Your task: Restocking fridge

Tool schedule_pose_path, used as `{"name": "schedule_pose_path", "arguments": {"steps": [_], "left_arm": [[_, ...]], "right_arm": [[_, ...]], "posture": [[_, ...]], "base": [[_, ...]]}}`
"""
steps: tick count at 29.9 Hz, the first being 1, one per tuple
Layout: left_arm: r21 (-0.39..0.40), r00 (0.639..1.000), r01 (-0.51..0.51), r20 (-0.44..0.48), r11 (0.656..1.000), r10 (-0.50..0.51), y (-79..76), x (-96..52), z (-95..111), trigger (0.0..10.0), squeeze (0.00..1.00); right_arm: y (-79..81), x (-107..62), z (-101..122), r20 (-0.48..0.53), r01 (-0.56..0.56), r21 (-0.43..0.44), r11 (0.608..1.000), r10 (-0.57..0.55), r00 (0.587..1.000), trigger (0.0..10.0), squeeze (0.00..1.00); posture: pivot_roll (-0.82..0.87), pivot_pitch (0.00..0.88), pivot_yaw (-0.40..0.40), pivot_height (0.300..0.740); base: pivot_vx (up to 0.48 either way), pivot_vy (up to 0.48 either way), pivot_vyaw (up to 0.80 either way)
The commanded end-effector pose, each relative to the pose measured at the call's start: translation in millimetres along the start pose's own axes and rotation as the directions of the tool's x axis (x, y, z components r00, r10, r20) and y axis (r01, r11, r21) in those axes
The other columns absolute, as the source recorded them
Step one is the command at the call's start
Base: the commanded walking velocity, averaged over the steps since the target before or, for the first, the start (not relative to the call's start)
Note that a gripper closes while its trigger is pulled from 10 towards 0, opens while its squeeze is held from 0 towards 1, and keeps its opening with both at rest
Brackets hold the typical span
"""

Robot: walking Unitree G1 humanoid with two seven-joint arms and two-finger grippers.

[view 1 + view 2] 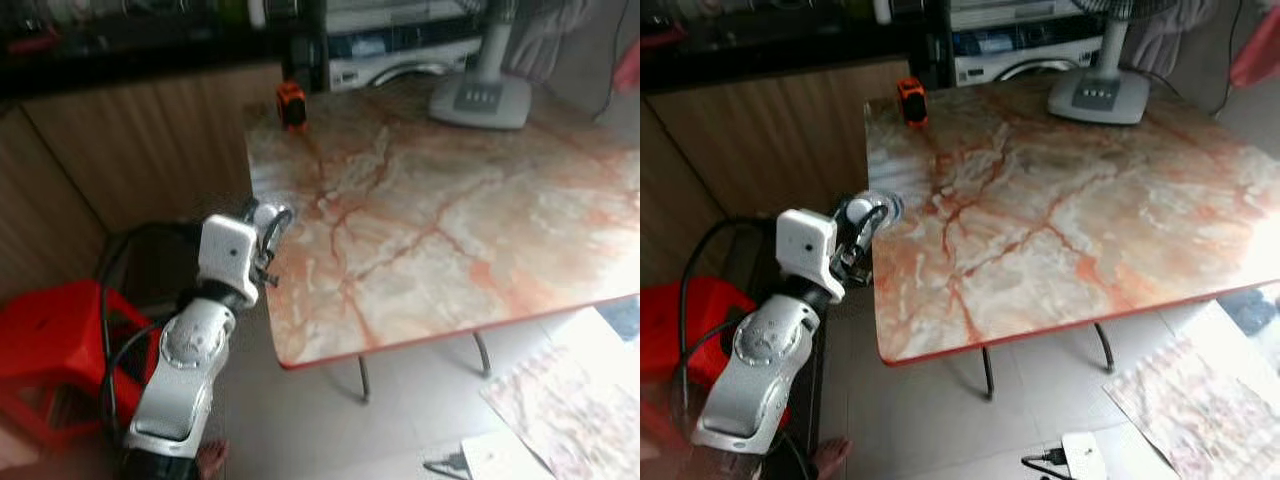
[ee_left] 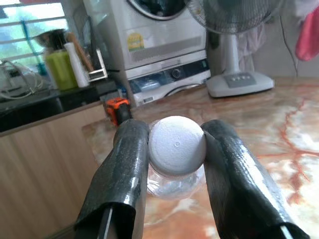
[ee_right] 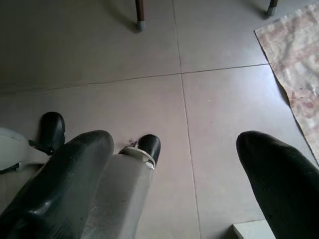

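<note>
A clear plastic bottle with a white cap (image 2: pixel 177 144) is pinched between the two black fingers of my left gripper (image 2: pixel 175 130), cap towards the wrist camera. In the eye views the left gripper (image 1: pixel 268 225) holds the bottle (image 1: pixel 885 205) at the left edge of the marble-patterned table (image 1: pixel 450 220), well above its top. My right gripper (image 3: pixel 174 142) hangs low over the tiled floor, open, with nothing between its fingers.
An orange tape measure (image 1: pixel 291 103) sits at the table's far left corner and a fan base (image 1: pixel 482 98) at the far side. A wooden cabinet (image 1: pixel 130 140) and a red stool (image 1: pixel 50 340) stand to the left. A patterned rug (image 1: pixel 570 400) lies at the right.
</note>
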State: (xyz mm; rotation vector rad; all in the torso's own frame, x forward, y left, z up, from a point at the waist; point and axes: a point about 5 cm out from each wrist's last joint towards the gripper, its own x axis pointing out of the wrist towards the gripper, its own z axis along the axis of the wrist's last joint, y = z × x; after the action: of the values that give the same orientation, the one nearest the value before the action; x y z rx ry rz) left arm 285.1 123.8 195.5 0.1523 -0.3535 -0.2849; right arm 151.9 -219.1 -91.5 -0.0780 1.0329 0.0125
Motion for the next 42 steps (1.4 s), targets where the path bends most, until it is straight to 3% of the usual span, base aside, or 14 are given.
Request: {"name": "schedule_pose_path", "arguments": {"steps": [1,18,29,42], "left_arm": [[0.023,1.000,-0.009,0.027,1.000,0.008,3.9,1.3,4.7,10.0,0.00],[0.011,0.999,0.000,0.038,1.000,0.000,-0.1,0.0,5.9,10.0,0.00],[0.050,0.999,0.017,0.049,0.999,-0.020,-1.6,1.0,8.8,10.0,0.00],[0.065,0.999,0.012,0.049,0.998,-0.015,-2.2,1.1,8.6,10.0,0.00]], "right_arm": [[2.6,0.3,-1.0,-0.003,-0.004,0.012,1.000,0.004,1.000,10.0,0.00],[2.4,0.2,-2.1,-0.015,-0.007,0.002,1.000,0.007,1.000,10.0,0.00],[2.4,0.2,-1.8,-0.016,-0.010,0.001,1.000,0.010,1.000,10.0,0.00],[1.4,0.0,-2.3,-0.020,-0.009,0.001,1.000,0.009,1.000,10.0,0.00]], "posture": [[0.00,0.008,0.041,0.740],[0.01,0.017,0.039,0.740],[0.01,0.023,0.037,0.740],[0.01,0.025,0.034,0.740]], "base": [[0.000,0.000,-0.51],[0.000,0.000,-0.74],[0.000,0.000,-0.75],[0.000,-0.221,-0.75]]}}
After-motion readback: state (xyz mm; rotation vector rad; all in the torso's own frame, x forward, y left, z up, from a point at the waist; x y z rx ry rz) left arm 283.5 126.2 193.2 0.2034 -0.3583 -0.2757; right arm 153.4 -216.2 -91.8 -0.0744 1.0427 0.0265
